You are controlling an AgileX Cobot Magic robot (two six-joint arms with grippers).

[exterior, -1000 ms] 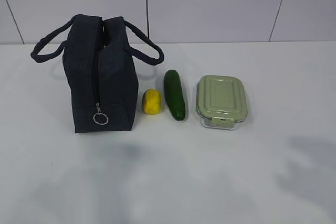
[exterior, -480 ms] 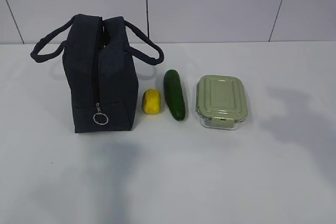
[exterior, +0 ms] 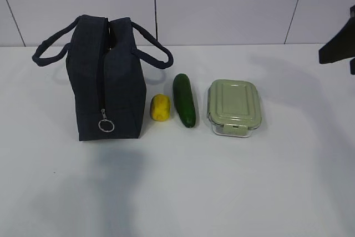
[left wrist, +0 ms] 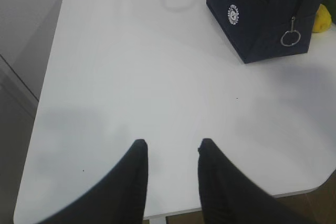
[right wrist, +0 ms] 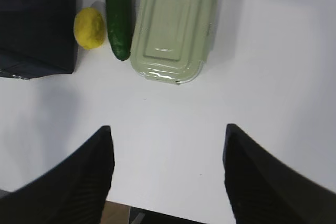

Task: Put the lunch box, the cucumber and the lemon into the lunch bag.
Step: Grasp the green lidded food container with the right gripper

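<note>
The navy lunch bag [exterior: 105,84] stands upright at the left, its ring pull [exterior: 106,125] low on the front face. To its right lie the yellow lemon [exterior: 160,107], the dark green cucumber [exterior: 184,100] and the lunch box [exterior: 233,106] with its sage-green lid, all on the table. My right gripper [right wrist: 168,129] is wide open and empty, above the table to the right of the lunch box [right wrist: 173,24], the cucumber [right wrist: 119,11] and the lemon [right wrist: 90,27]. My left gripper [left wrist: 170,145] is open and empty, well short of the bag [left wrist: 262,14].
The white table [exterior: 222,181] has bare room in front of the objects. Its left edge and near corner show in the left wrist view [left wrist: 50,103]. A dark part of the right arm [exterior: 338,45] juts in at the right edge of the exterior view. A wall stands behind.
A dark part of the right arm has come into the exterior view at the right edge, and the shadows on the table have shifted. The bag, lemon, cucumber and lunch box have not moved.
</note>
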